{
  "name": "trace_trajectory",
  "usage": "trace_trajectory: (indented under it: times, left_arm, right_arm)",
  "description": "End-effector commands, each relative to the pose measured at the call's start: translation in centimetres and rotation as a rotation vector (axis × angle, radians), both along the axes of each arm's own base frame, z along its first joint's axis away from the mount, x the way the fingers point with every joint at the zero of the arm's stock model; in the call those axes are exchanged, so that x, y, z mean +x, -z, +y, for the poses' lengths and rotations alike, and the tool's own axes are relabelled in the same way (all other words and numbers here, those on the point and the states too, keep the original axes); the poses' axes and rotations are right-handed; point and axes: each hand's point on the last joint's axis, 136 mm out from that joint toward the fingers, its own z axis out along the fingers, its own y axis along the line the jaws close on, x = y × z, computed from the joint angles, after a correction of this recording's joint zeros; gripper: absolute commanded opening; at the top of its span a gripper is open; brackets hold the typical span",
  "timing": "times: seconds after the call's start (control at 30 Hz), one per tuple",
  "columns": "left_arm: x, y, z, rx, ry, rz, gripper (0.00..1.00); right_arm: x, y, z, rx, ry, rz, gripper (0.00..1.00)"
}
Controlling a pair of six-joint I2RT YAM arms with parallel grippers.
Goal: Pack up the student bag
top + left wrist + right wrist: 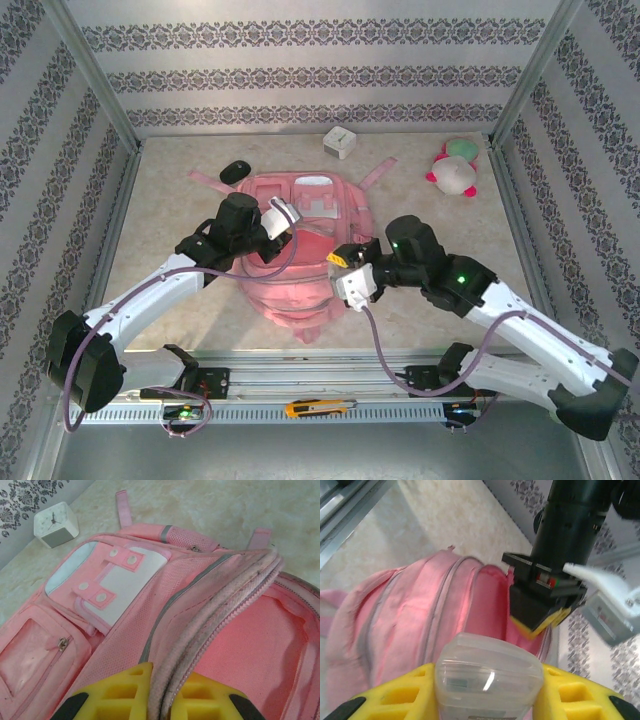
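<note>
left gripper point(287, 228) and right gripper point(342, 262) both sit over the student bag point(300, 295), which lies flat right beneath them.
Left wrist: left gripper point(167, 692) is clamped on the student bag point(115, 585) at its open zip rim. White clock point(56, 525) is far ahead-left.
Right wrist: right gripper point(487, 695) is grasping a clear plastic case point(487, 672). Student bag point(410, 610) mouth is just ahead, with left gripper point(540, 615) at its edge.

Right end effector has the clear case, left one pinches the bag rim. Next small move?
Probably ease the right end effector forward so the clear case enters the student bag: the left end effector holds its zipper rim up, and the pink opening lies just ahead of the case.
</note>
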Motion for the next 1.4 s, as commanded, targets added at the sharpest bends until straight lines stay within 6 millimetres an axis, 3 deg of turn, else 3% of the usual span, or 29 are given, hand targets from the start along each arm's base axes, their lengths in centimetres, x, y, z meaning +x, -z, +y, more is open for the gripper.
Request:
trace_trajectory:
  times: [0.0,0.2,0.37,0.63,0.8,0.93,1.1,1.2,1.37]
  left_arm:
    - [1.3,-4.4,-0.5,-0.096,-0.017,-0.082,0.07]
    - [1.3,-4.6,-0.8,-0.120,-0.004,-0.077,0.07]
    - [0.9,-5.5,-1.4,-0.164,0.019,-0.083,0.07]
    - [0.8,-6.4,-1.2,-0.185,0.021,-0.098,0.07]
    - [0.8,-7.3,-1.2,-0.206,0.025,-0.109,0.07]
    - [0.9,-7.5,-1.1,-0.212,0.018,-0.115,0.08]
    - [1.0,-7.8,-0.9,-0.211,0.010,-0.123,0.08]
    - [1.0,-7.8,-0.8,-0.215,0.005,-0.123,0.08]
    - [1.3,-7.7,-0.5,-0.231,-0.028,-0.117,0.08]
  right_arm:
    - [-0.7,-3.1,2.3,0.085,-0.154,-0.118,0.23]
    - [-0.6,-1.8,4.3,0.086,-0.231,-0.068,0.23]
    - [2.5,1.2,5.1,-0.004,-0.171,-0.075,0.23]
    - [7.6,6.0,4.2,-0.201,-0.006,-0.074,0.27]
    - [8.6,7.2,4.9,-0.217,0.034,-0.012,0.37]
    - [8.6,6.7,5.5,-0.167,0.052,0.024,0.57]
    - [7.9,5.9,5.0,-0.098,0.109,0.084,0.66]
    - [7.2,5.2,4.4,-0.047,0.200,0.170,0.67]
    - [3.9,4.1,3.9,0.133,0.385,0.444,0.54]
